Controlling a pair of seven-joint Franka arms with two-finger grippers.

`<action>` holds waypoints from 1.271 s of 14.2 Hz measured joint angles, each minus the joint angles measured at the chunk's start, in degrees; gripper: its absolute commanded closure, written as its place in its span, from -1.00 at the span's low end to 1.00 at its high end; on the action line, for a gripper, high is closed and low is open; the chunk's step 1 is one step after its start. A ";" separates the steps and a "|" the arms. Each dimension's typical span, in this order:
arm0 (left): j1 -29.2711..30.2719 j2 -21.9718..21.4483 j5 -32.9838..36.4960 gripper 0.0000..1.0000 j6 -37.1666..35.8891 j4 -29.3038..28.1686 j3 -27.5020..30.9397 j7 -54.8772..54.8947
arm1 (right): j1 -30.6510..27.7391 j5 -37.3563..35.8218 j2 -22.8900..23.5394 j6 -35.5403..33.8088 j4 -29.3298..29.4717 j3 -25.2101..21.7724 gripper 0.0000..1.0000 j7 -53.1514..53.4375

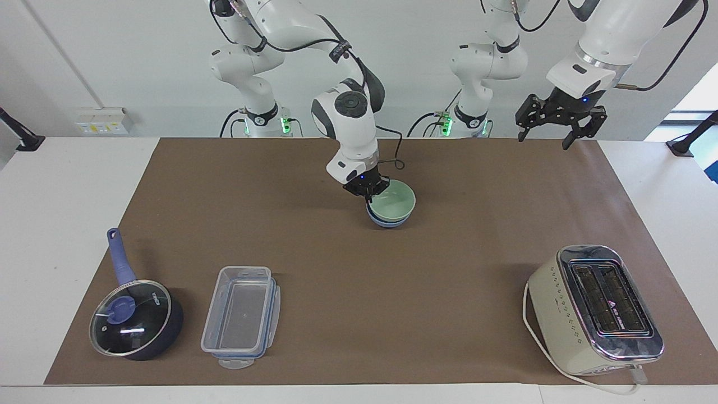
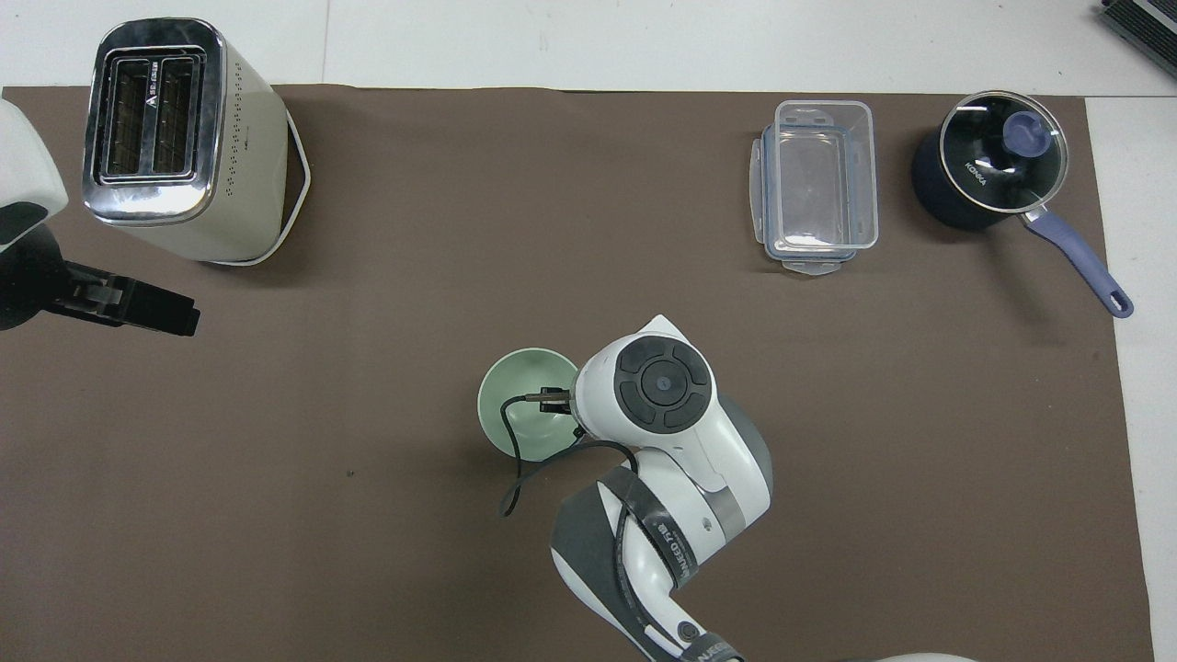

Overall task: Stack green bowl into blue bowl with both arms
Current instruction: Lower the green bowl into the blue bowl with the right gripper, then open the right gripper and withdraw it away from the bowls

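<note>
The pale green bowl [image 1: 395,203] sits nested in the periwinkle-blue bowl [image 1: 387,222] on the brown mat, toward the robots' side of the middle. Only the blue bowl's lower wall shows under it. In the overhead view the green bowl [image 2: 517,414] hides the blue one. My right gripper [image 1: 369,194] is down at the green bowl's rim on the side toward the right arm, shut on that rim. My left gripper [image 1: 543,140] is open and empty, raised over the mat's edge at the left arm's end, waiting.
A cream toaster [image 1: 594,308] stands farthest from the robots at the left arm's end. A clear plastic container [image 1: 241,317] and a dark blue lidded saucepan [image 1: 134,320] stand farthest from the robots at the right arm's end.
</note>
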 measured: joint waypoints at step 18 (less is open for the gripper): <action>0.00 0.00 0.00 -1.00 0.00 0.00 0.00 0.00 | 0.02 -0.04 0.18 0.50 -0.83 -0.12 -0.27 -0.03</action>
